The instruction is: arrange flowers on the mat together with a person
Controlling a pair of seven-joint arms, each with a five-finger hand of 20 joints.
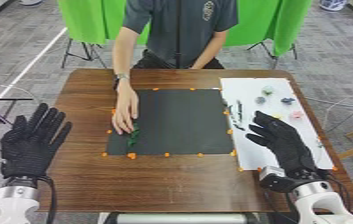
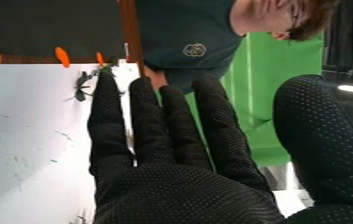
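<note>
Head view: the pink flower (image 1: 297, 115) lies near the right hand (image 1: 283, 142).

One mat (image 1: 186, 125), one sheet (image 1: 252, 156), at least four flowers (image 1: 288, 101), two robot hands (image 1: 283, 142)

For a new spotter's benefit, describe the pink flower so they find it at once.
On the brown table, find the white sheet right of the dark mat. The pink flower lies near that sheet's right edge, beside the robot's right hand. The dark blue flower is farther from the robot; only this one is pink.
</note>
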